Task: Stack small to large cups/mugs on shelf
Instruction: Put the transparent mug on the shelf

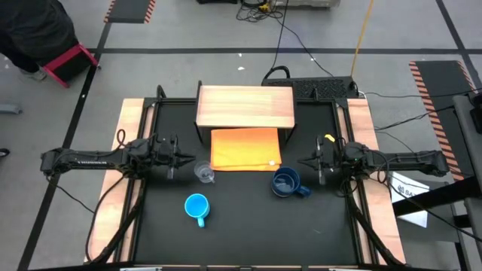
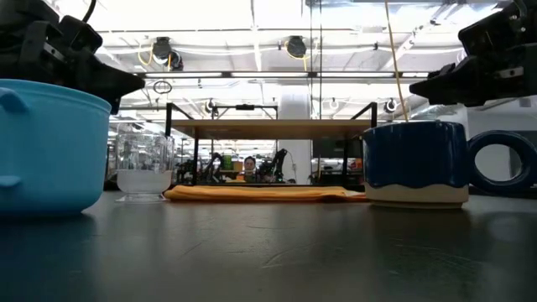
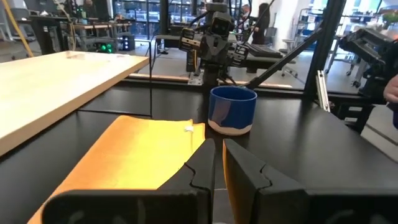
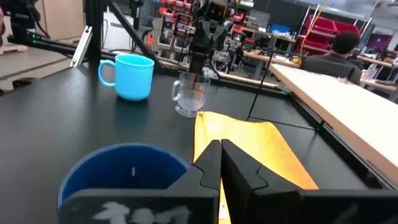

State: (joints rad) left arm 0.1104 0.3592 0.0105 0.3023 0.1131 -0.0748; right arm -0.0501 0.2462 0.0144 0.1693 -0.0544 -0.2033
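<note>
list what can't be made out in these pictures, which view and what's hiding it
- Light-blue ceramic mug: the low view's left edge cuts it off; handle only partly seen.
- Dark-blue ceramic mug: in the right wrist view, its lower part is hidden behind the right end effector.
- Flat orange cloth: whether anything lies under it, no view shows.
- Small clear glass cup: too small from above to tell whether it holds anything.

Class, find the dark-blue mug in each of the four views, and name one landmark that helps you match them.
High view: dark-blue mug, right of centre, below the orange cloth.
Low view: right, handle at the far right.
Left wrist view: centre, past the cloth's far corner.
Right wrist view: bottom left, only its rim showing.
Shared landmark: the orange cloth beside it.
</note>
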